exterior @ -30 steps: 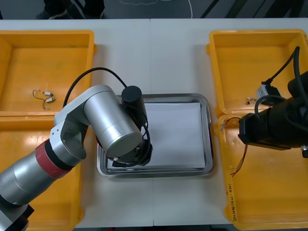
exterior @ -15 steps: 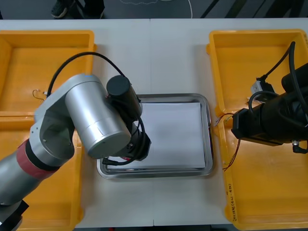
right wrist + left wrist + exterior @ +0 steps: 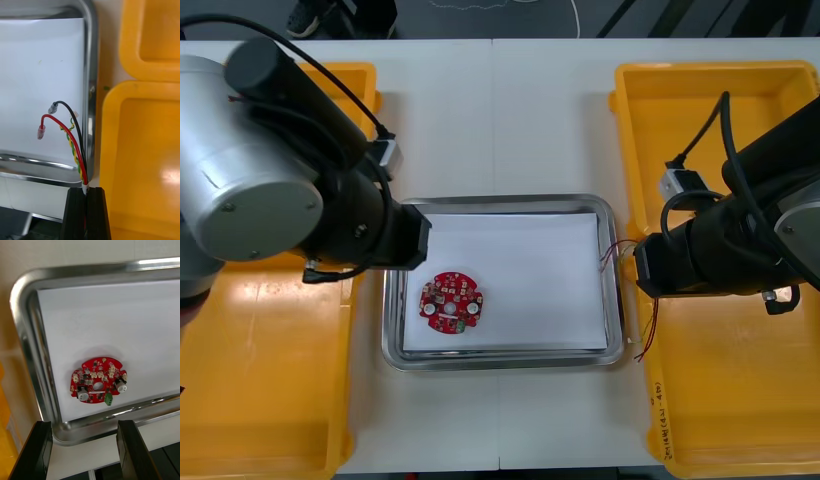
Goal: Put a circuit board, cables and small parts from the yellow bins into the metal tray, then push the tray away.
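- Circuit board (image 3: 451, 304): a round red disc dotted with small white and silver components and one green block. It lies flat on the white sheet (image 3: 540, 250) lining the metal tray (image 3: 612, 300), toward the tray's left side and near edge.
- The metal tray is a shiny rectangle with rounded corners and a raised, rolled rim. It sits on the light table (image 3: 500, 120) between the yellow bins (image 3: 740, 420).
- Left gripper (image 3: 84, 423): it hovers by the tray's left edge. Its blocky black fingers are spread wide with nothing between them, and the board lies ahead of them.
- Right gripper (image 3: 86, 190): it is at the tray's right rim, just beside the smooth, rounded lip of a yellow bin. Its fingers are pinched tight on the cables (image 3: 78, 159), which are thin red and black strands and a twisted yellow-green one.
- The cables arch from the fingers over the rim. The red and black ends carry small sleeved tips above the white sheet, and I cannot tell whether they touch it.
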You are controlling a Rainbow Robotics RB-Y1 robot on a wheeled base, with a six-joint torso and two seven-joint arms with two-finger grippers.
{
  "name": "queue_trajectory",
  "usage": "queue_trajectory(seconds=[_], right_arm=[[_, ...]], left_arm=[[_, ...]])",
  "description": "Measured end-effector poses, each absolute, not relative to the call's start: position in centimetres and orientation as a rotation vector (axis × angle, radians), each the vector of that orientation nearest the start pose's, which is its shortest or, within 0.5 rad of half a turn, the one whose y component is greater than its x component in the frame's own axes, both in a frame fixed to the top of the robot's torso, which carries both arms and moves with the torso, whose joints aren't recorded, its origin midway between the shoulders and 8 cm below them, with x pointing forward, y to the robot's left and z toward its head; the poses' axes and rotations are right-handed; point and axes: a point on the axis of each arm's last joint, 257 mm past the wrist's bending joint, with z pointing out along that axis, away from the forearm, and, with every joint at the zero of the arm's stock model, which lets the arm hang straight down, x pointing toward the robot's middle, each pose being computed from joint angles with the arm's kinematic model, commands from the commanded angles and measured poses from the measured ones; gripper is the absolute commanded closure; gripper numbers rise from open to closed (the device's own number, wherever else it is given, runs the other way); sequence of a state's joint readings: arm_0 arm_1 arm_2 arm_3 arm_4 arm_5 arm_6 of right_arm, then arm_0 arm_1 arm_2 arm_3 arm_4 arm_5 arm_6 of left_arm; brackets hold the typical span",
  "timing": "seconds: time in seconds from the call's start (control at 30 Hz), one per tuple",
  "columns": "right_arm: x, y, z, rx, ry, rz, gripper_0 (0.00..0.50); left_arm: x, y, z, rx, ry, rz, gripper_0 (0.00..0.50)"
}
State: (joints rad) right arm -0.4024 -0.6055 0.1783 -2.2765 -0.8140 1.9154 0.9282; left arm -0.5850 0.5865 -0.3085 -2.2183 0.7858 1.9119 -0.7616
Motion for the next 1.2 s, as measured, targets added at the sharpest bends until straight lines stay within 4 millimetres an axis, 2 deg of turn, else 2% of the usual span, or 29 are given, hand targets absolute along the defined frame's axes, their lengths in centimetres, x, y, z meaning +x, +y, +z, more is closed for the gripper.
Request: queue_trajectory(seconds=[0.13, 0.27, 0.47, 0.63, 0.8, 0.93, 1.03, 1.2], right_arm=[[37.5, -16.6, -18.7, -0.472, 2.681, 0.191, 0.500], [37.7, -15.9, -18.7, -0.548, 2.671, 0.163, 0.500], [38.0, -14.4, -19.3, -0.838, 2.616, 0.087, 0.500], [38.6, -12.4, -19.6, -0.915, 2.582, 0.066, 0.500], [39.2, -9.7, -19.7, -1.157, 2.463, 0.029, 0.500], [39.6, -8.0, -19.8, -1.203, 2.428, 0.031, 0.500], [39.7, -7.4, -20.0, -1.269, 2.393, 0.013, 0.500], [40.0, -6.9, -20.8, -1.491, 2.260, -0.072, 0.500]], left_arm=[[40.9, 15.5, -14.5, 0.089, 2.650, -0.237, 0.000], [41.8, 17.5, -13.2, 0.030, 2.622, -0.224, 0.000], [43.3, 20.4, -11.8, -0.091, 2.596, -0.219, 0.000], [44.4, 22.9, -11.0, -0.199, 2.583, -0.225, 0.000], [45.4, 25.4, -10.7, -0.308, 2.578, -0.227, 0.000], [46.3, 27.8, -10.7, -0.372, 2.573, -0.208, 0.000], [46.9, 29.7, -11.1, -0.368, 2.585, -0.167, 0.000], [47.8, 32.0, -12.3, -0.305, 2.642, -0.101, 0.000]])
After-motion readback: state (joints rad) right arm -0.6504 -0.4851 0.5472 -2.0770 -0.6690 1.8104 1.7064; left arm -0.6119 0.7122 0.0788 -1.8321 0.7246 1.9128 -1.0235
